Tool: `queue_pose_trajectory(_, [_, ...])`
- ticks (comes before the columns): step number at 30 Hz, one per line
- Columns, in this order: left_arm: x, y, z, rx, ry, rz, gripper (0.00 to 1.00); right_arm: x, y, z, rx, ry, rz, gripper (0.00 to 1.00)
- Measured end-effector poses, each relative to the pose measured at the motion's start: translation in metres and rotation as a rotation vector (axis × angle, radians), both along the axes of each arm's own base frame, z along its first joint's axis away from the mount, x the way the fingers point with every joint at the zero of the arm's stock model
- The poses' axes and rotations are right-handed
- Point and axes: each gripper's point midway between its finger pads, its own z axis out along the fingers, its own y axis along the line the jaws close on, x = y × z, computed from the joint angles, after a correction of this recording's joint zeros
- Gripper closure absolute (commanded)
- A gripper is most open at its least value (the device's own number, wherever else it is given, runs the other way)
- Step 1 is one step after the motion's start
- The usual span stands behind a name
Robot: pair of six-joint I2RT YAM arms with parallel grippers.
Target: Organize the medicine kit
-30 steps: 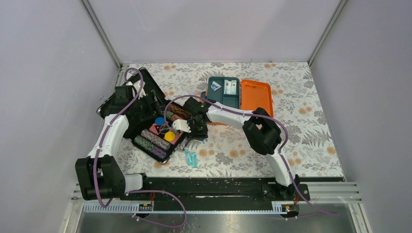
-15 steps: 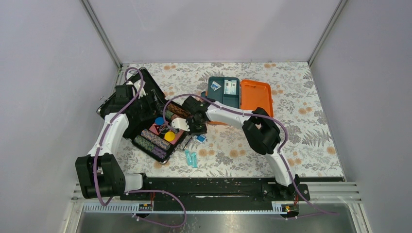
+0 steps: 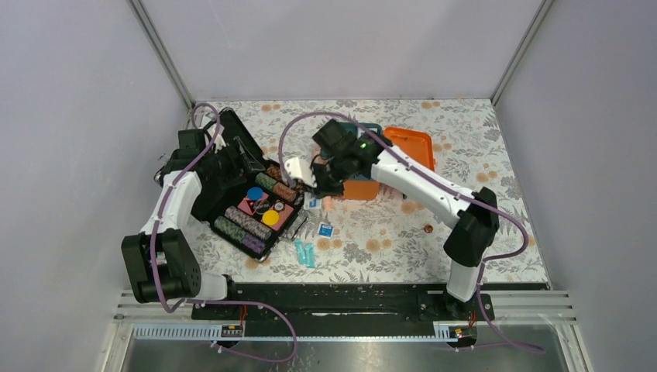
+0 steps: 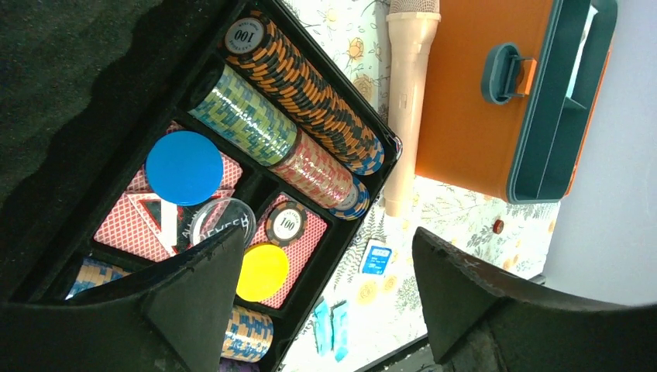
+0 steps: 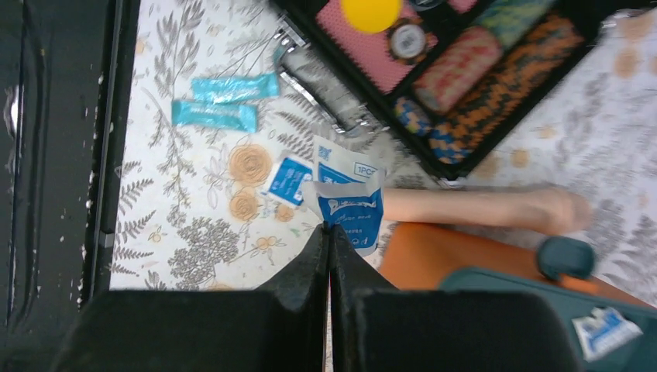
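Its right gripper (image 5: pixel 329 230), pinched shut on a thin blue-and-white paper sachet (image 5: pixel 352 208), hangs just beside the small orange plastic medicine kit (image 3: pixel 360 189), open at the table's far middle; the left gripper (image 4: pixel 325 236) gapes empty above a black chip case (image 4: pixel 77 101). The kit looks light and rigid, its teal rim the likeliest handhold

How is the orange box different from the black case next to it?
The orange box is orange with a teal rim; the black case is black. Seen from above, the box is smaller than the case. The case is packed with striped chip stacks, while the box's teal tray shows only a small packet or so. Both lie open, with their lids folded back.
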Motion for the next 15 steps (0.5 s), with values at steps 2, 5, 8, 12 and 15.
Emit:
queue_pose_trajectory(2, [0.004, 0.003, 0.000, -0.007, 0.009, 0.008, 0.22, 0.010, 0.000, 0.024, 0.048, -0.006, -0.034, 1.00])
queue_pose_trajectory(5, [0.008, 0.004, 0.004, -0.010, 0.007, 0.010, 0.22, 0.034, -0.011, 0.048, 0.089, -0.024, -0.101, 1.00])
queue_pose_trajectory(8, [0.012, 0.004, 0.012, -0.011, -0.012, 0.007, 0.22, 0.064, -0.031, 0.067, 0.113, -0.062, -0.179, 1.00])
queue_pose_trajectory(12, [0.019, 0.005, 0.019, -0.009, -0.022, 0.002, 0.22, 0.101, -0.056, 0.096, 0.140, -0.153, -0.260, 1.00])
queue_pose_trajectory(15, [0.021, 0.006, 0.019, -0.006, -0.014, -0.003, 0.22, 0.125, -0.064, 0.112, 0.158, -0.215, -0.292, 1.00])
